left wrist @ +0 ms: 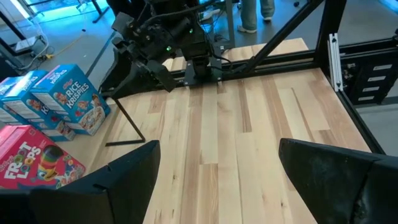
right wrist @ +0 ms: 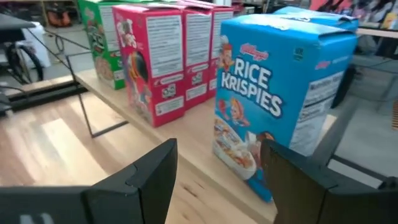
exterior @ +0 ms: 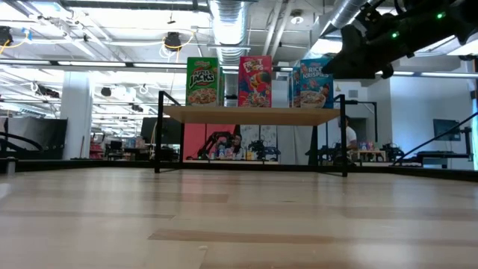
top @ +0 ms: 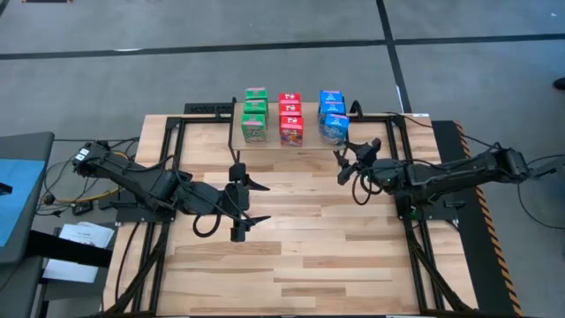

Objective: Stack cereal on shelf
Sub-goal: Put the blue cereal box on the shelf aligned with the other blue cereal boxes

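Note:
The shelf [top: 291, 147] stands at the table's far edge and carries the cereal in three rows: green boxes [top: 255, 115], red boxes [top: 290, 119] and blue boxes [top: 333, 115], all upright on their bottoms. The nearest blue box [right wrist: 273, 93] sits a little askew at the shelf's near right corner. My right gripper [top: 339, 166] hovers open just near of that box, fingers level and pointing at it, with nothing between them. My left gripper [top: 258, 202] waits wide open above the middle of the table, holding nothing.
Black frame rails [top: 172, 168] and cables run along both sides of the table. The near half of the wooden tabletop [top: 291, 256] is bare. A person's legs [left wrist: 249, 15] show beyond the table's right edge in the left wrist view.

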`<state>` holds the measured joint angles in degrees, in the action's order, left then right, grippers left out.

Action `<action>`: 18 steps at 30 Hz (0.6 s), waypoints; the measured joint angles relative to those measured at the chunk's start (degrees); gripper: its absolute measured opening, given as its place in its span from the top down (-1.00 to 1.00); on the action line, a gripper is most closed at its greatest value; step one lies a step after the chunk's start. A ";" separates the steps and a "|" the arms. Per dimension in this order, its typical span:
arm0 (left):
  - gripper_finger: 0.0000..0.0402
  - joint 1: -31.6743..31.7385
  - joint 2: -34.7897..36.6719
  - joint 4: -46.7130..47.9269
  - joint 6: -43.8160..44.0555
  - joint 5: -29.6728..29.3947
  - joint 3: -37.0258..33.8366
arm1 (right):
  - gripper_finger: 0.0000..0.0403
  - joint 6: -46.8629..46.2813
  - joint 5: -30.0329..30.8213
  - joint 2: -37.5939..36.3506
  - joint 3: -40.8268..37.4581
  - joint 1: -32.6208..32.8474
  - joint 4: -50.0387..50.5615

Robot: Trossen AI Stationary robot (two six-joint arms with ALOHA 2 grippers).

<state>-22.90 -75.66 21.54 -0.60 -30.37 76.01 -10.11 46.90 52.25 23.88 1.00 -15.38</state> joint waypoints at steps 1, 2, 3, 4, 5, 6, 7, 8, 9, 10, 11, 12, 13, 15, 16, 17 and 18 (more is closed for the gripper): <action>-0.58 0.00 0.00 0.01 0.00 0.00 0.00 | -0.27 0.01 0.33 -0.06 0.00 0.12 0.01; -0.58 0.00 0.00 0.02 0.00 0.00 0.00 | -0.27 0.02 1.03 -0.34 0.00 0.13 0.28; -0.58 0.00 0.00 0.01 0.00 0.00 0.00 | -0.27 0.02 1.74 -0.62 -0.02 0.13 0.24; -0.58 0.00 0.00 0.00 0.00 0.00 0.00 | -0.27 0.02 2.42 -0.70 0.00 0.13 -0.13; -0.58 0.00 0.00 0.02 0.00 0.00 0.00 | -0.27 0.03 2.79 -0.70 0.00 0.03 -0.05; -0.58 0.00 0.00 0.02 0.00 0.00 0.00 | -0.27 0.05 2.94 -0.70 0.00 -0.13 0.25; -0.58 0.00 0.00 0.00 0.00 0.00 0.00 | -0.27 0.07 3.13 -0.88 0.00 -0.47 0.34; -0.58 0.00 0.00 0.02 0.00 0.00 0.00 | -0.27 0.04 3.43 -1.00 0.00 -0.87 0.10; -0.58 0.00 0.00 0.00 0.00 0.00 0.00 | -0.27 0.04 3.56 -1.03 0.00 -1.38 -0.09; -0.58 0.00 0.00 0.02 0.00 0.00 0.00 | -0.27 0.05 3.60 -1.00 0.00 -1.85 0.06; -0.58 0.00 0.00 0.01 0.00 0.00 0.00 | -0.27 0.07 3.58 -0.96 0.00 -2.40 0.13; -0.58 0.00 0.00 0.00 0.00 0.00 0.00 | -0.27 0.07 3.58 -0.96 0.00 -2.93 0.00; -0.58 0.00 0.00 0.02 -0.01 0.00 0.00 | -0.27 0.07 3.54 -0.98 0.00 -3.47 -0.20; -0.58 0.00 0.00 0.01 -0.02 0.00 0.00 | -0.27 0.07 2.50 -0.97 0.00 -4.59 -0.16; -0.58 0.00 0.00 0.00 -0.02 0.00 0.00 | -0.27 0.07 1.86 -0.96 0.00 -5.06 -0.14; -0.58 0.00 0.00 0.00 -0.02 0.00 0.00 | -0.27 0.10 1.06 -0.96 0.00 -5.55 -0.16; -0.58 0.00 0.00 0.02 -0.02 0.00 0.00 | -0.27 0.13 0.50 -0.96 0.00 -5.96 -0.14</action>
<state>-22.90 -75.66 21.56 -0.62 -30.37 76.01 -9.98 47.39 51.29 23.88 -4.96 -15.52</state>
